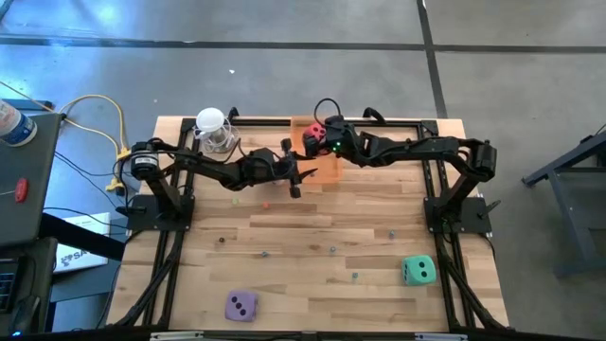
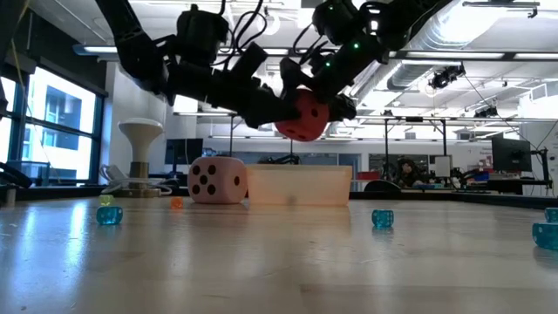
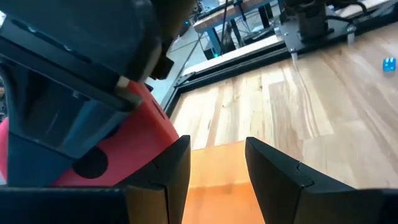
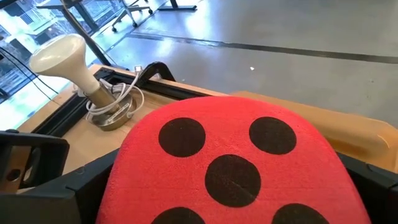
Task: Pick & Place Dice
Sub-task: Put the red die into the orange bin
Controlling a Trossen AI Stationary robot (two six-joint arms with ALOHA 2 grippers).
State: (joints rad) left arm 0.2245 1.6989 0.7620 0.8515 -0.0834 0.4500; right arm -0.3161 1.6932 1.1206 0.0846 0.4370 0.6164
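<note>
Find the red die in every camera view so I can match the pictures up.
High view: red die at the table's far edge, over the tan bin.
Low view: upper centre, held in the air above the bin.
Left wrist view: at the picture's left.
Right wrist view: fills the foreground, five-pip face showing.
Shared landmark: the tan bin.

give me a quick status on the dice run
Right gripper holds the red die above the tray. Left gripper beside it, jaws apart, empty. Path clear.
</note>
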